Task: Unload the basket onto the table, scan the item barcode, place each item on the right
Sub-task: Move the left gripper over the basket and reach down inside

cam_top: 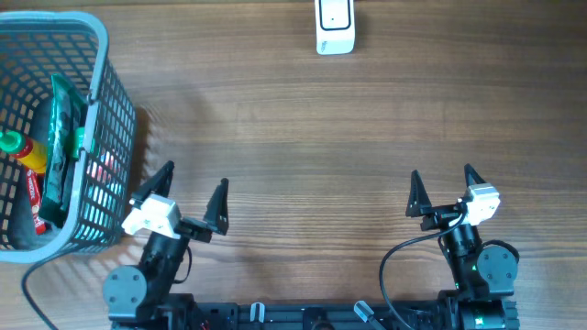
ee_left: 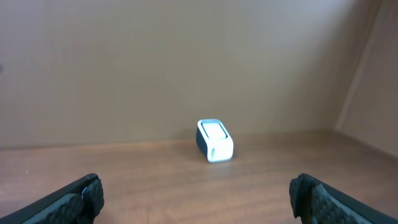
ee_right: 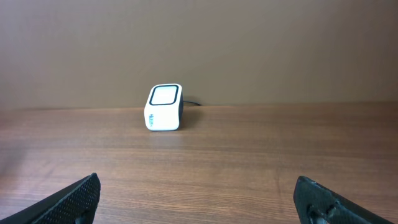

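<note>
A white barcode scanner [cam_top: 335, 27] with a dark edge stands at the far middle of the wooden table; it also shows as the scanner [ee_left: 215, 140] in the left wrist view and the scanner [ee_right: 164, 108] in the right wrist view. Items lie in a light blue basket [cam_top: 110, 101] at the left: a green packet [cam_top: 64, 137], a red sauce bottle with a green cap [cam_top: 23, 151]. My left gripper [cam_top: 190, 192] stands open beside the basket, empty. My right gripper [cam_top: 444, 188] stands open at the near right, empty. No barcode is visible.
A dark cable [cam_top: 399, 261] loops by the right arm's base. The basket's wall rises just left of the left gripper. Bare wood lies between both grippers and the scanner.
</note>
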### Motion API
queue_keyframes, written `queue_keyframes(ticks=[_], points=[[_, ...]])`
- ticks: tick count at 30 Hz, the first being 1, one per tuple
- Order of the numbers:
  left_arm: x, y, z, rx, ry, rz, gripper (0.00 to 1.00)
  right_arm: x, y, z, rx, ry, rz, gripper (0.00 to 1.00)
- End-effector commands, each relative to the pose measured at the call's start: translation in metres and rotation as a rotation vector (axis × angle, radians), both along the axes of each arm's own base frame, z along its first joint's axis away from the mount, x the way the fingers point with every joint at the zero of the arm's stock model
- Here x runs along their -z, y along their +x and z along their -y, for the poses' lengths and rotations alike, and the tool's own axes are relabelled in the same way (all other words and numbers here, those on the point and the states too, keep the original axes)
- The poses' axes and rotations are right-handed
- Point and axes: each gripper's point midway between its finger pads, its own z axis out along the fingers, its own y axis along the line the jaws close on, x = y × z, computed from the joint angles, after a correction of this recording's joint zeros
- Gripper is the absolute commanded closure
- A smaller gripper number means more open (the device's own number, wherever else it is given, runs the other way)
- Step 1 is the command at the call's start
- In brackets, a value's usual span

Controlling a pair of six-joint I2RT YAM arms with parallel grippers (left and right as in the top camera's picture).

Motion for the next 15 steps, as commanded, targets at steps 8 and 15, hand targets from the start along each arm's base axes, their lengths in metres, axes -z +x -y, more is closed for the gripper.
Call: queue_keyframes(ticks=[8,15], points=[[-0.112,0.023,-0.045,-0.273,0.001,0.05,0.0,-0.001,0.0,0.002,0.014,-0.006,0.008,0.0],[-0.168,0.074,-0.078,-0.461,0.081,-0.084,0.0,-0.001,0.0,0.002,0.014,-0.006,0.008,0.0]])
